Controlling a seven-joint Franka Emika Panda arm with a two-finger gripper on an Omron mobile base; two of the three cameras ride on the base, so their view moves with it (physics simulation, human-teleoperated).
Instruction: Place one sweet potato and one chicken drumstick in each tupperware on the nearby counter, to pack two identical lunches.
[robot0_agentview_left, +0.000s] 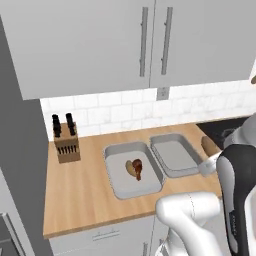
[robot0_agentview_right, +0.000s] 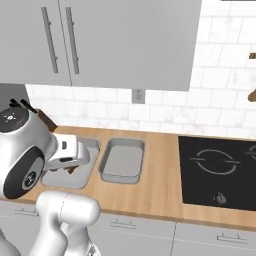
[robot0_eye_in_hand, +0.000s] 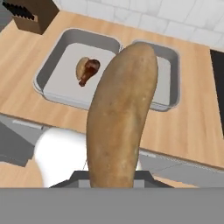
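My gripper (robot0_eye_in_hand: 114, 176) is shut on a sweet potato (robot0_eye_in_hand: 122, 118), a long tan tuber that rises up the middle of the hand view. In the left base view this sweet potato (robot0_agentview_left: 209, 145) hangs just right of the right tupperware (robot0_agentview_left: 175, 155), which holds nothing. The left tupperware (robot0_agentview_left: 116, 186) holds a second sweet potato (robot0_agentview_left: 131, 168) and a dark chicken drumstick (robot0_agentview_left: 138, 169), lying against each other. The hand view shows that pair too, the sweet potato (robot0_eye_in_hand: 81, 67) and the drumstick (robot0_eye_in_hand: 89, 71). Both trays sit side by side on the wooden counter (robot0_agentview_left: 75, 195).
A wooden knife block (robot0_agentview_left: 66, 142) stands at the counter's back left. The black cooktop (robot0_agentview_right: 220, 170) lies right of the trays. Grey wall cabinets (robot0_agentview_left: 100, 45) hang above. My own arm (robot0_agentview_right: 30, 150) hides part of the left tray in the right base view.
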